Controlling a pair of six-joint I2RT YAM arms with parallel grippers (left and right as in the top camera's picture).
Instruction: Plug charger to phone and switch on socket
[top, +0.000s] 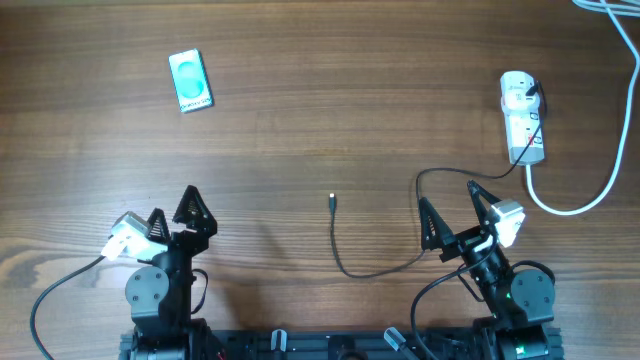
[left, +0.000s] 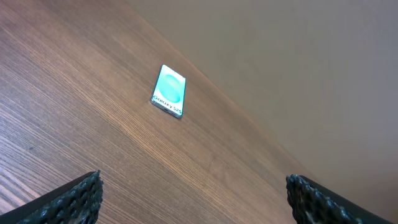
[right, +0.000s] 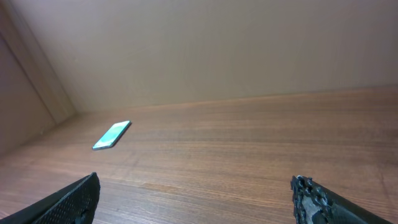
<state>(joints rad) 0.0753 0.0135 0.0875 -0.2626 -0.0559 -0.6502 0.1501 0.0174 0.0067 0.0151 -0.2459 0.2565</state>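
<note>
The phone with a teal screen lies flat at the far left of the table; it also shows in the left wrist view and the right wrist view. The white socket lies at the far right with the charger's black plug in it. The thin black charger cable runs from there in a loop to its connector tip at the table's middle. My left gripper is open and empty at the near left. My right gripper is open and empty at the near right, above the cable.
A thick white cord curves from the socket off the far right corner. A wall rises beyond the table's far edge in both wrist views.
</note>
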